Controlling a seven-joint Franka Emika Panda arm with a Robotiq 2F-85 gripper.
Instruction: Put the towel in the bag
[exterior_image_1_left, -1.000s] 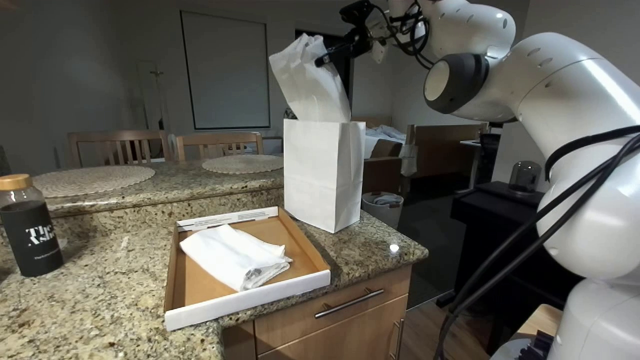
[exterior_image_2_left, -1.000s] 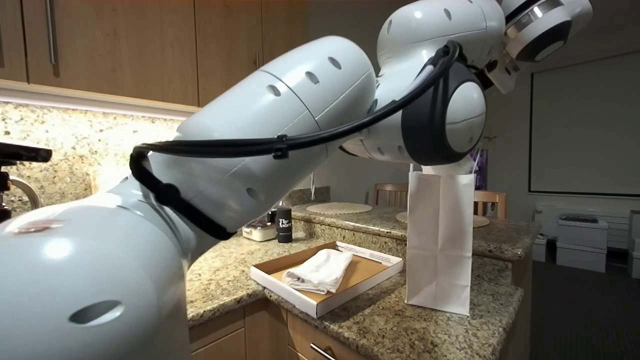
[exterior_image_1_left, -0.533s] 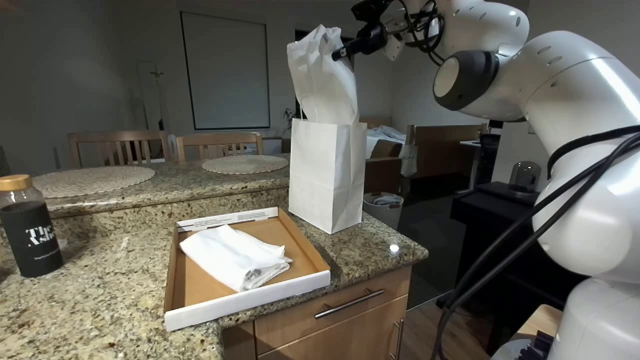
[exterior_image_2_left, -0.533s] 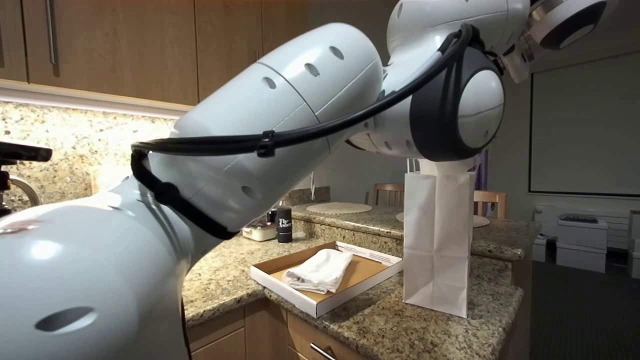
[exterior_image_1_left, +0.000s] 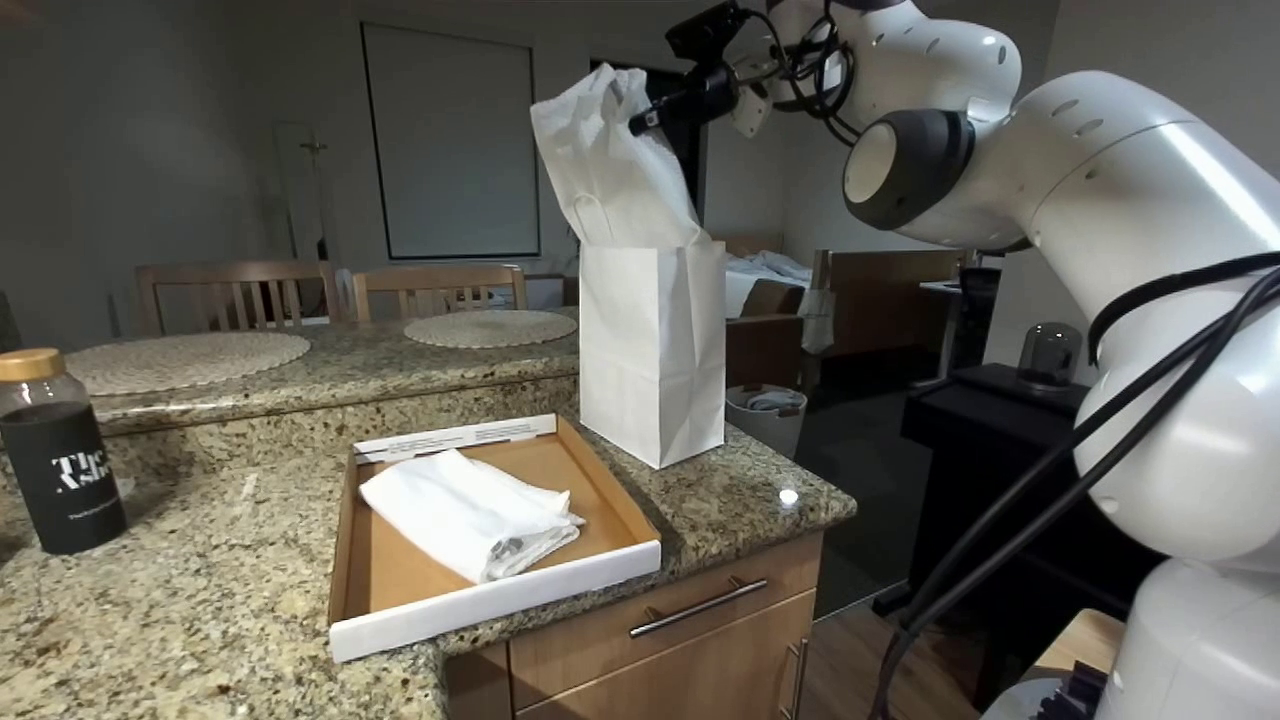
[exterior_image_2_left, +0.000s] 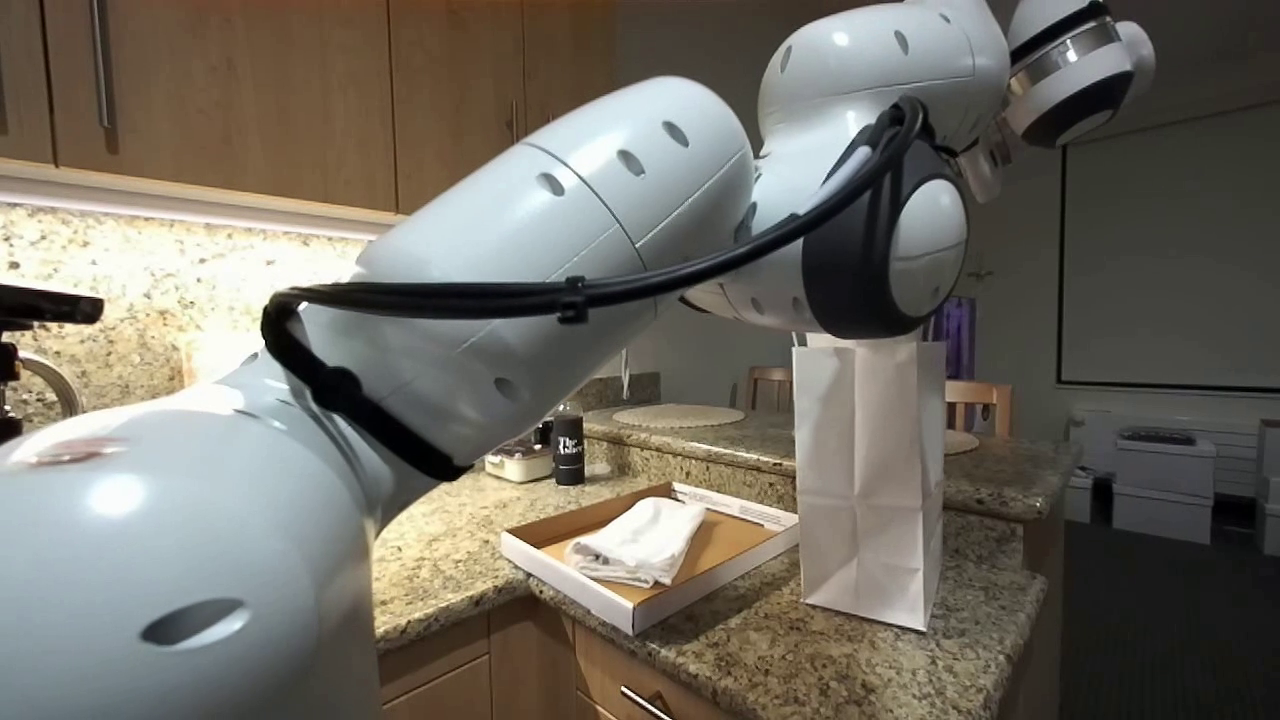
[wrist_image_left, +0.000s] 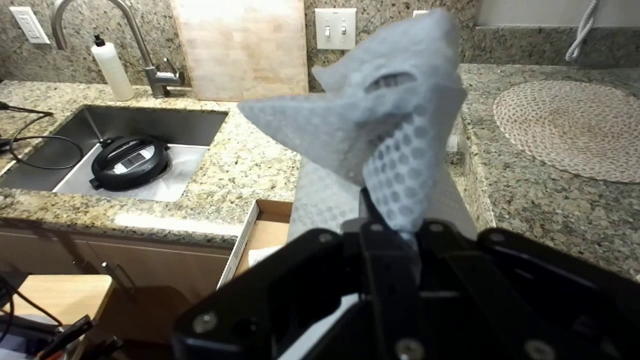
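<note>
Your gripper (exterior_image_1_left: 641, 124) pinches the towel (exterior_image_1_left: 612, 170), its lower part seemingly inside the bag (exterior_image_1_left: 640, 350) beneath the jaws; insertion looks underway; next, lower, then release.

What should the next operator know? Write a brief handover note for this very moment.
Pincer: closed on the towel, higher than the bag.
Towel: upper part out above the rim; lower end appears to be in the bag's mouth.
Bag: upright on the counter; a second white cloth lies in the tray beside it.
Done: towel gripped and raised, seemingly partway in.
Left: probably lower the rest in, let go, back off.
</note>
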